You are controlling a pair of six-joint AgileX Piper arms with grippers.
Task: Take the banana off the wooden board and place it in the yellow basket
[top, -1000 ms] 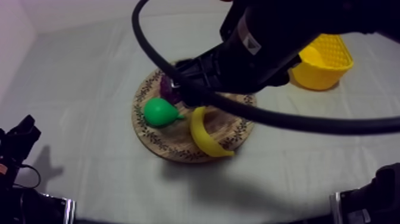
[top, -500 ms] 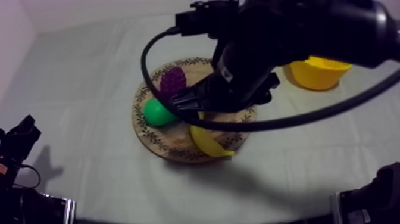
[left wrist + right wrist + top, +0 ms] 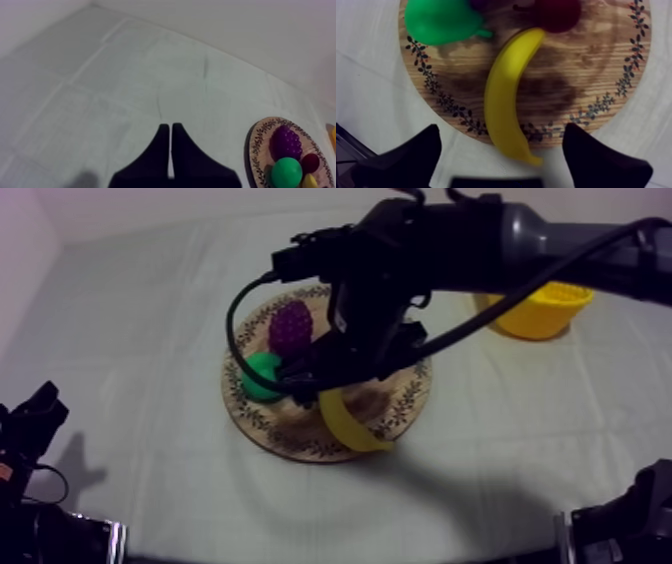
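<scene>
Right gripper (image 3: 501,134) has moved in over the wooden board (image 3: 576,75), fingers spread, straddling the banana (image 3: 508,95). Banana lies on wooden board, long axis from small red fruit (image 3: 556,12) to rim, tip overhanging.

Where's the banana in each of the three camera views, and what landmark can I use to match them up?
Top view: banana on the wooden board, at its near edge, under the right arm.
Left wrist view: a yellow end of the banana beside the pear.
Right wrist view: banana across the board, just ahead of the open right pincer.
Shared landmark: the green pear, next to the banana.
</scene>
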